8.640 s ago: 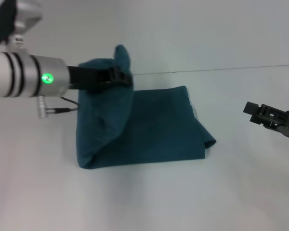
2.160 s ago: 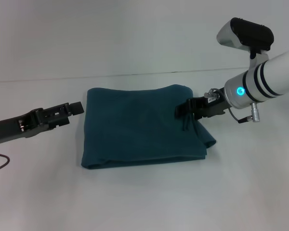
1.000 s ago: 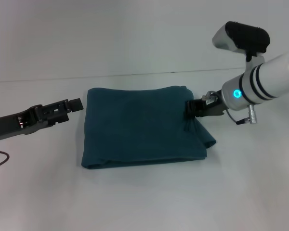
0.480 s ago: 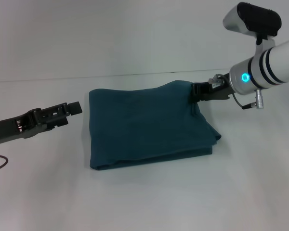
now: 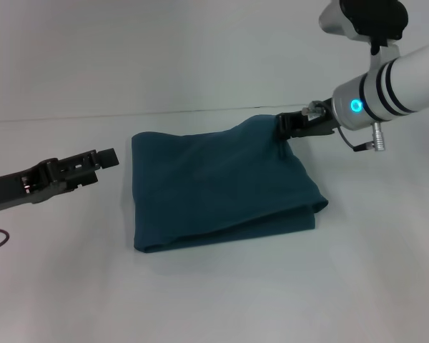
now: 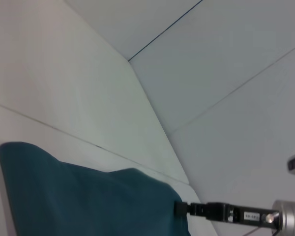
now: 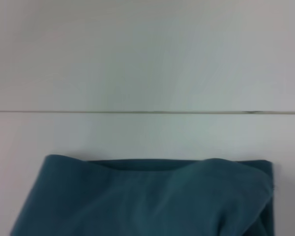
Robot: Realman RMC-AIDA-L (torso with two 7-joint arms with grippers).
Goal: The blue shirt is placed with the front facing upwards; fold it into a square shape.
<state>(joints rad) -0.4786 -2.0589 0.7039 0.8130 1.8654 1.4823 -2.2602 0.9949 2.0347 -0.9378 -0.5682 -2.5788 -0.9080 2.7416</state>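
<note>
- At the far right corner of the folded cloth, the right gripper has its fingers pinched shut on the blue shirt, holding that corner raised off the tabletop so the fabric slopes up to it in a peak.
- Behind those fingers, the right arm's white wrist shows a lit cyan ring and black bands; a small white tag on the black gripper body carries print too small to read.
- Nothing legible shows on the shirt: only plain teal cloth faces up, with no lettering or neck label in sight from any camera.
- From the held corner outward, the shirt lies as a roughly square folded bundle near the middle of the tabletop, its left edge straight, its near edge showing stacked layers, and its near right corner bulging a little past the rest.
- The left wrist view shows the shirt rising to the right gripper at its far corner; the right wrist view shows only the shirt's rumpled top fold.
- Off the shirt's left edge, the left gripper hovers just beside the cloth without touching it, empty, pointing toward it; its fingers are wide apart.
</note>
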